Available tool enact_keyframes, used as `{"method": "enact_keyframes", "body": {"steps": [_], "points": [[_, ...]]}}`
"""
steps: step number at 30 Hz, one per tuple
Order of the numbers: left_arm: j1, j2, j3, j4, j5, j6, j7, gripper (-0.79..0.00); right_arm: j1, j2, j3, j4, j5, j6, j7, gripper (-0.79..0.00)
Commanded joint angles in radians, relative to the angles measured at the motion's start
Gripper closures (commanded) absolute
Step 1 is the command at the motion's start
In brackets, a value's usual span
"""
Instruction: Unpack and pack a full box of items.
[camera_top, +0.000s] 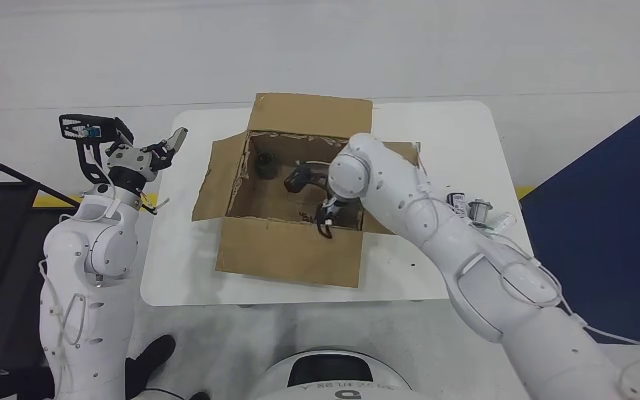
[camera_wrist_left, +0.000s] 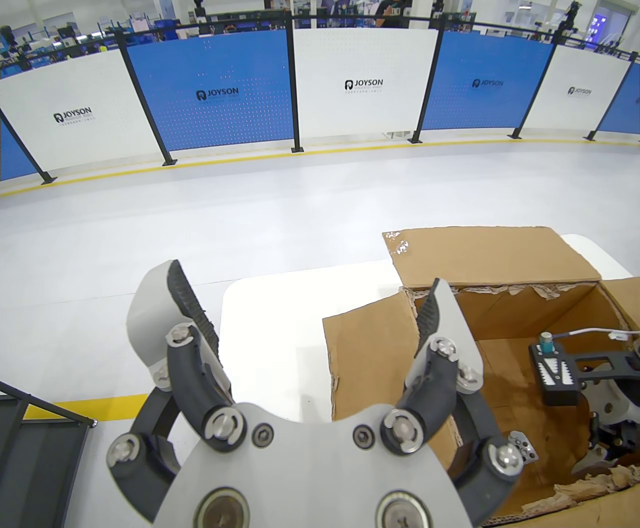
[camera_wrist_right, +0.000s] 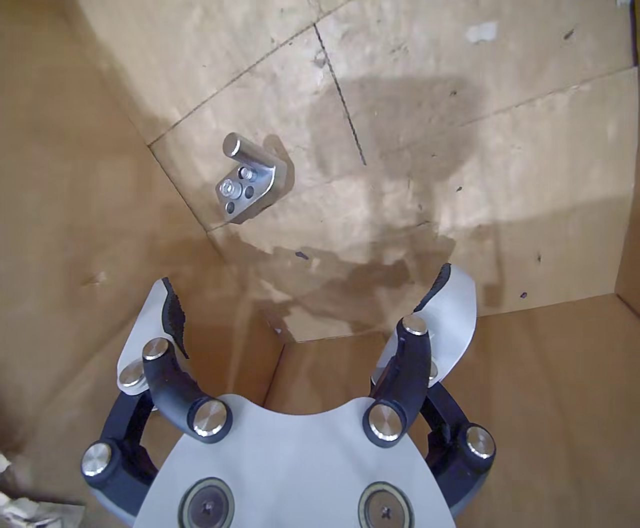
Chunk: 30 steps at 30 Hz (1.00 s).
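Note:
An open cardboard box (camera_top: 285, 250) stands in the middle of the white table (camera_top: 450, 130). My right gripper (camera_top: 325, 215) is down inside it, open and empty (camera_wrist_right: 306, 282) above the box floor (camera_wrist_right: 450, 175). A small silver metal bracket (camera_wrist_right: 250, 180) with a short pin lies on that floor, a little beyond the fingertips and near a wall. The same bracket (camera_wrist_left: 522, 446) shows in the left wrist view. A dark round part (camera_top: 266, 165) sits in the box's far left corner. My left gripper (camera_top: 170, 148) hangs open and empty (camera_wrist_left: 307, 285) over the table's left edge, outside the box (camera_wrist_left: 490, 260).
Small metal parts (camera_top: 480, 210) lie on the table to the right of the box. The box flaps (camera_top: 310, 112) stand spread outward. Torn cardboard runs along the box's top edges. A dark rack (camera_top: 20, 200) stands off the table's left side.

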Motion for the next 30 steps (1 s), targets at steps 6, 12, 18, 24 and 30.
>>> {"method": "enact_keyframes", "body": {"steps": [6, 12, 18, 24, 30], "points": [[0.0, 0.0, 0.0, 0.0, 0.0, 0.0, 0.0, -0.785, 0.014, -0.037, -0.069, 0.034, -0.036, -0.041, -0.012, -0.785], [0.0, 0.0, 0.0, 0.0, 0.0, 0.0, 0.0, -0.785, 0.046, -0.078, -0.112, 0.095, -0.065, -0.046, -0.051, -0.677], [0.0, 0.0, 0.0, 0.0, 0.0, 0.0, 0.0, -0.785, 0.077, -0.118, -0.137, 0.166, -0.076, -0.013, -0.076, -0.388], [0.0, 0.0, 0.0, 0.0, 0.0, 0.0, 0.0, -0.785, 0.121, -0.151, -0.132, 0.216, -0.056, -0.007, -0.111, -0.345], [0.0, 0.0, 0.0, 0.0, 0.0, 0.0, 0.0, -0.785, 0.171, -0.16, -0.094, 0.202, -0.004, -0.03, -0.114, -0.739]]}}
